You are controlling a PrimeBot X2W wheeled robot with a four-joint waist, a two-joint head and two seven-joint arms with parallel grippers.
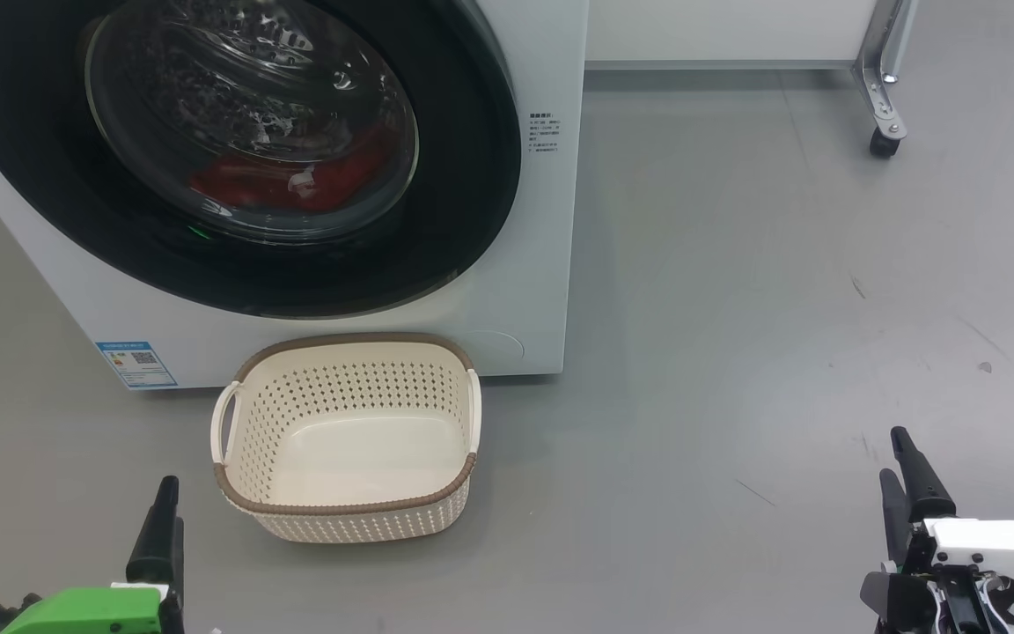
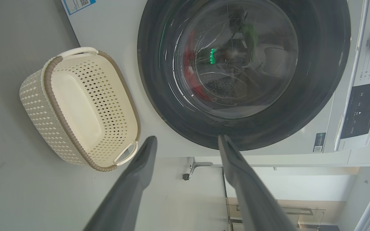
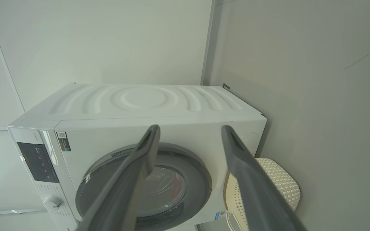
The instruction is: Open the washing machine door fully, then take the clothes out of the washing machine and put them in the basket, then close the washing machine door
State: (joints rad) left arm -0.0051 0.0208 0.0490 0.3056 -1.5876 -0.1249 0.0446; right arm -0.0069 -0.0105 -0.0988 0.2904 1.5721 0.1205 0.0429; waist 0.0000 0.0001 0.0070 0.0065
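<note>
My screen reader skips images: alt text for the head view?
White washing machine, round black-rimmed door shut, red clothes behind its glass. An empty cream basket stands on the floor before it; the left gripper and right gripper, both open, sit low.

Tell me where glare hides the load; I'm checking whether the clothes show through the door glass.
Head view: white reflections streak the washing machine door, but the red clothes show beneath. Left wrist view: streaks and a green glint, clothes just a red sliver. Right wrist view: faint red behind pale sheen.
</note>
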